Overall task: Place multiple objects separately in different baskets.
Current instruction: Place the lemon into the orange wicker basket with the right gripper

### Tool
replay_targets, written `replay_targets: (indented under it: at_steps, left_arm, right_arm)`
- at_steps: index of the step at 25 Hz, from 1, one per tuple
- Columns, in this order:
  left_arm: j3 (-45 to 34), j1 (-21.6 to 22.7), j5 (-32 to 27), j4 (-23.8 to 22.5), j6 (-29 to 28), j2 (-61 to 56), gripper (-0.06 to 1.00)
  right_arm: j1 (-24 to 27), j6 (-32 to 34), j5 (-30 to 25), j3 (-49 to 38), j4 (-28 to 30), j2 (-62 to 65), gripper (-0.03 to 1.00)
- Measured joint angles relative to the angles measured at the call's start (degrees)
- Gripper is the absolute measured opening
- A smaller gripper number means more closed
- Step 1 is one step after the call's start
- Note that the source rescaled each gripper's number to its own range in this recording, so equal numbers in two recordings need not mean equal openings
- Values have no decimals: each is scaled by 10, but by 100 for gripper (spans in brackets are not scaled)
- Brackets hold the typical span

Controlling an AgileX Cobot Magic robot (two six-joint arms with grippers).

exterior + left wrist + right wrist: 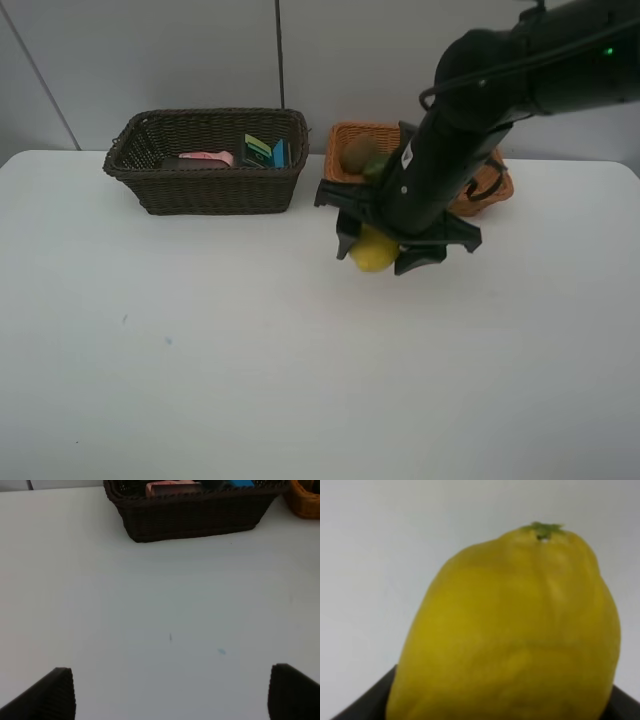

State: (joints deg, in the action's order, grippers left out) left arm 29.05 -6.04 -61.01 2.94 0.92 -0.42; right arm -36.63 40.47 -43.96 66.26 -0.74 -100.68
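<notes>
orange-tan basket (pixel 345 140) half hidden by arm (pixel 450 140)

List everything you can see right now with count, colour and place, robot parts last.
table: one, white, under everything.
dark basket: one, dark brown wicker, back left of the table.
pink item: one, pink, lying inside the dark basket.
green and blue items: small, number unclear, in the dark basket's right end.
orange basket: one, orange-tan wicker, back centre-right, partly hidden by the arm.
kiwi: one, brown, in the orange basket.
green fruit: one, green, beside the kiwi, mostly hidden.
lemon: one, yellow, in front of the orange basket, between the right tool's fingers.
right tool: black, closed around the lemon.
left tool: black, open, holding nothing, over bare table.
</notes>
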Motion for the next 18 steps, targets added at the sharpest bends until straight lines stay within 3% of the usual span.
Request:
replay_targets:
  at_steps: [4, 7, 13, 18]
  left_arm:
    - [0, 0, 0, 0, 0, 0, 100]
    - [0, 0, 0, 0, 0, 0, 100]
    - [0, 0, 0, 0, 0, 0, 100]
    - [0, 0, 0, 0, 0, 0, 100]
  right_arm:
    - [73, -102, -68, 87, 40, -8, 50]
    - [128, -172, -70, 129, 48, -31, 50]
    - [213, -291, 23, 155, 78, -115, 50]
    - [249, -313, 92, 160, 95, -161, 50]
